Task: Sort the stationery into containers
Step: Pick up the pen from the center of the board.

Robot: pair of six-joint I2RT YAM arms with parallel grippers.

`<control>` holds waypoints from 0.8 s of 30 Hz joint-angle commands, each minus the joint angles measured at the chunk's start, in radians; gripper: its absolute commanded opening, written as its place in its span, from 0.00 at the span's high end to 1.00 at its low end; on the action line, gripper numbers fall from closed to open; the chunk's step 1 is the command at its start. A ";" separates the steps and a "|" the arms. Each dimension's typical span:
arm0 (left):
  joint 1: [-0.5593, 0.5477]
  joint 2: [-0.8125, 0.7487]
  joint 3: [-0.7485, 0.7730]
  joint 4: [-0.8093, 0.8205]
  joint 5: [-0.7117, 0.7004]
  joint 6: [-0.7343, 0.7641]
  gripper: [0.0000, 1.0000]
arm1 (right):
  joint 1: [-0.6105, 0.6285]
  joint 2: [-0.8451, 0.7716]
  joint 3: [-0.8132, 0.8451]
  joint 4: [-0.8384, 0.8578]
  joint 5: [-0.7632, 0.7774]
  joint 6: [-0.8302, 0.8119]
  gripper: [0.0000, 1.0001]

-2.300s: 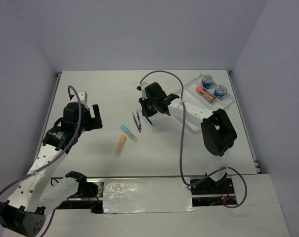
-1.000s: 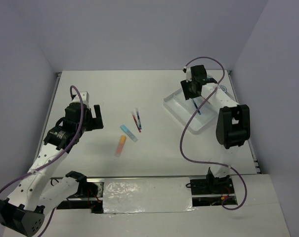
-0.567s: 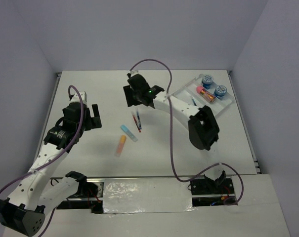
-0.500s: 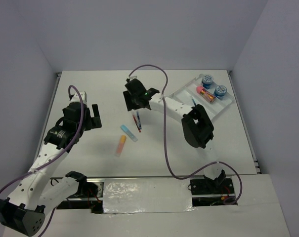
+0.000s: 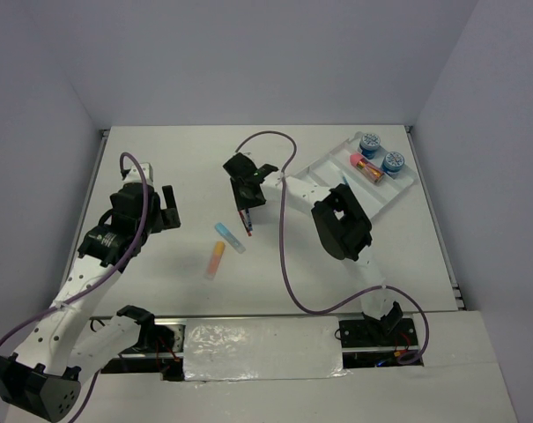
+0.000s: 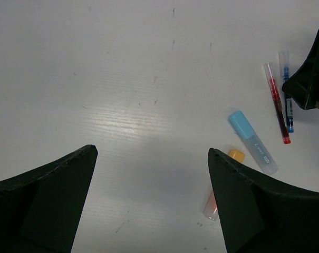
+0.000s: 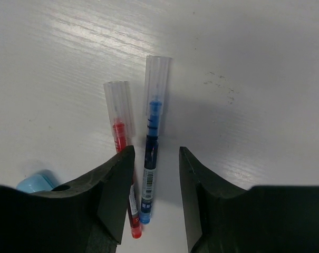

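Pale lilac walls close in a white table (image 5: pixel 160 159), and both arms are out over it. The right gripper (image 7: pixel 155 151) is low above two thin pens lying side by side. Its jaws are part-way open and straddle the blue pen with the clear cap (image 7: pixel 155 105). There is a gap on either side of the barrel, so nothing is gripped. The red pen with the clear cap (image 7: pixel 119 132) lies just beside the blue one, its lower end running under the gripper's left finger (image 7: pixel 117 184).

Near the pens, toward the arm bases, sits the short light-blue bar (image 6: pixel 252 141), and just past it the short orange bar (image 6: pixel 222 182) with its clear end. All four lie loose on the table.

The left gripper (image 6: pixel 151 152) hangs over bare table with its jaws spread wide and nothing between them.

At the far right, the white divided plastic tray (image 5: pixel 336 167) sits at an angle. It holds two round blue jars with patterned lids (image 5: pixel 369 144) and a pink-orange tube (image 5: pixel 366 167).
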 commanded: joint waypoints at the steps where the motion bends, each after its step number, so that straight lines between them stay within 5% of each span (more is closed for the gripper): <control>1: 0.005 -0.017 -0.003 0.014 -0.004 0.000 0.01 | -0.003 -0.005 0.006 0.010 0.032 0.014 0.54; 16: 0.005 -0.027 -0.005 0.016 0.002 0.002 0.01 | -0.015 0.043 -0.023 -0.001 0.005 -0.008 0.72; 19: 0.005 -0.025 -0.005 0.016 0.002 0.003 0.01 | -0.039 0.020 -0.047 0.015 -0.032 -0.026 1.00; 24: 0.005 -0.030 -0.006 0.019 0.010 0.005 0.01 | -0.096 -0.218 -0.248 0.175 -0.181 -0.212 1.00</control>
